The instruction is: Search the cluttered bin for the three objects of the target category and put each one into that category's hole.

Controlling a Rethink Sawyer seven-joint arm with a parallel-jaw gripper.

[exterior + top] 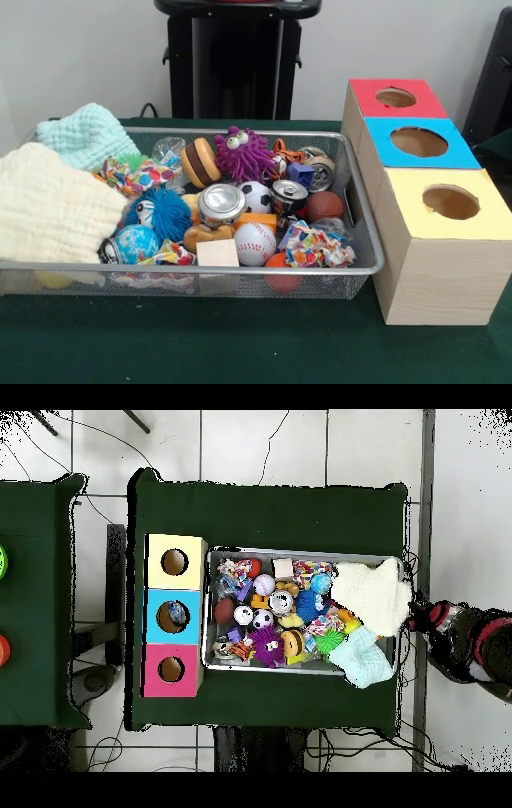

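Note:
The wire-mesh bin (240, 272) stands on the green table, full of mixed clutter; it also shows in the overhead view (300, 552). One clear creased bottle (168, 149) lies at the bin's far side behind a patterned rag. Another clear bottle (333, 228) lies at the right wall by a brown ball. A third does not show. The blue-topped box's round hole (418, 142) is right of the bin; overhead (174, 616) something pale shows inside it. A red and black arm (470, 642) is drawn back beyond the bin's right end in the overhead view; its gripper's state is unclear.
Shiny cans (221, 202), balls, a purple spiky toy (242, 152), patterned rags (314, 246) and a wooden block fill the bin. A cream cloth (48, 208) and a mint cloth (88, 134) drape its left end. Red-topped (396, 98) and yellow-topped (450, 202) boxes flank the blue one.

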